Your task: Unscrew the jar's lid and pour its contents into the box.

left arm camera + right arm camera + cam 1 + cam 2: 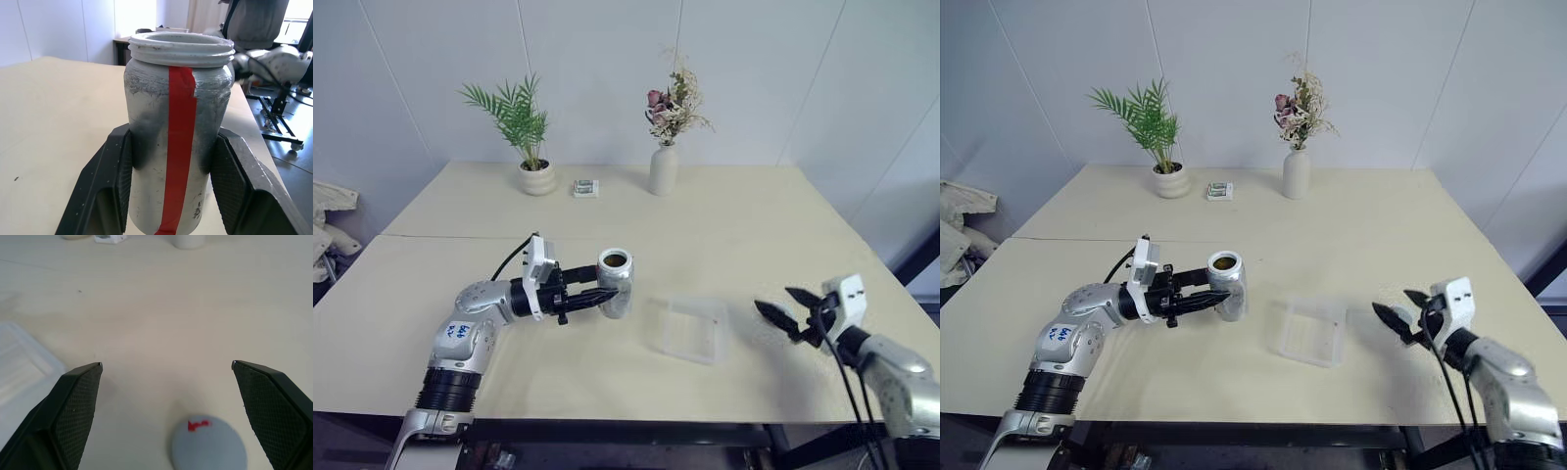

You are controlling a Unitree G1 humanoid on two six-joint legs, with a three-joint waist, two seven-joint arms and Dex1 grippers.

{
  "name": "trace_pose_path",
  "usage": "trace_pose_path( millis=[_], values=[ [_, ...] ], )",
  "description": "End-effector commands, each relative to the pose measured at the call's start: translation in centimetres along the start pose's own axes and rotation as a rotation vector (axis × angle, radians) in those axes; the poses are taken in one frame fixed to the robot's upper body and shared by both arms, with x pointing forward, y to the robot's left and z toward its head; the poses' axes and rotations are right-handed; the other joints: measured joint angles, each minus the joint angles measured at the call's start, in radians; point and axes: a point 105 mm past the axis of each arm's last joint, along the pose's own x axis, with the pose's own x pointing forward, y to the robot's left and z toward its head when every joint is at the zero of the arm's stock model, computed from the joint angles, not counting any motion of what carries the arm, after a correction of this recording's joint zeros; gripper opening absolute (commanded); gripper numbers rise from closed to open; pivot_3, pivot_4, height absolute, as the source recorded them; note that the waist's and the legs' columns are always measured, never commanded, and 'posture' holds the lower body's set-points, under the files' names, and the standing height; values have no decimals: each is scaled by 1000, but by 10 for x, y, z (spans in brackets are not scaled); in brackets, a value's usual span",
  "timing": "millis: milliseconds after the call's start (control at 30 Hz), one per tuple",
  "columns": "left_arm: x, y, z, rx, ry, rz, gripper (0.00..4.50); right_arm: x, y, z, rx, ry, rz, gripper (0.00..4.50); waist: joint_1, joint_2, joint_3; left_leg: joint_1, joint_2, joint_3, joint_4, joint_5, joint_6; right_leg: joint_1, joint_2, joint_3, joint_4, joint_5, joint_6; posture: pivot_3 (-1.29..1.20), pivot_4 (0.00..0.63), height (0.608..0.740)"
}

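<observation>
Metal jar, rigid, slick, likely light: your left gripper clamps mid-body at its nine o'clock. Right gripper is spread, lid on the counter.

Your bench is a pale beige top with a seam running across it. On it lie a clear box near the middle, a grey lid with a red mark, and along the far edge a potted plant, a packet and a vase.
</observation>
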Motion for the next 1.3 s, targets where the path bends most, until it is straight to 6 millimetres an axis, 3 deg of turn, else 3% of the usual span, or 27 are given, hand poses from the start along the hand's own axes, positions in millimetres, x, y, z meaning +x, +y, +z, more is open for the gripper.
trace_pose_path(
  millis=[33, 233, 533, 600, 833, 967, 1067, 1300],
  values=[
    [6, 4, 15, 59, -22, -1, 1894, -10, 15, 45, -73, -66, 71, 4476, 1, 0, 0, 0, 0, 0, 0, 0, 0, 0, 0, 0, 0, 0, 0, 0, 150, 740],
    [20, 10, 21, 83, 6, -3, 1894, -25, 54, 74, -143, -45, 207, 4476, 1, -1, 0, 0, 0, 0, 0, 0, 0, 0, 0, 0, -1, 0, 0, 0, 150, 740],
    [47, 20, 18, 212, 95, 14, 1894, -52, 92, 75, -136, -26, 347, 4476, 3, -1, 0, -1, -1, 0, 0, -1, 1, 0, 0, 1, -2, 0, 1, 0, 150, 740],
    [52, 23, 18, 278, 122, 25, 1894, -60, 93, 69, -158, 5, 355, 4476, 4, -2, 0, -1, -1, 0, 0, -1, 1, 0, 0, 1, -2, 0, 1, 0, 150, 740],
    [61, 19, 18, 223, 109, -51, 1894, -82, 77, 56, -213, 66, 292, 4476, 0, -2, 0, -1, -1, 1, 0, -1, 1, 0, 0, 2, -3, 0, 2, 0, 150, 740],
    [65, 22, 17, 233, 105, -30, 1894, -83, 77, 51, -198, 73, 291, 4476, 0, -2, 0, -1, -1, 1, 1, -1, 1, 0, 0, 2, -3, -1, 1, 0, 150, 740],
    [73, 35, 0, 201, 227, 66, 1894, -80, 80, 47, -169, 57, 281, 4476, 2, -2, 0, -1, -1, 1, 1, 0, 1, 0, 0, 2, -3, -1, 2, 0, 150, 740],
    [90, 33, 8, 197, 195, 41, 1894, -77, 80, 46, -155, 34, 263, 4476, 1, -3, 1, -2, -2, 1, 1, -1, 1, 0, 1, 3, -4, -1, 3, 0, 150, 740]
  ],
)
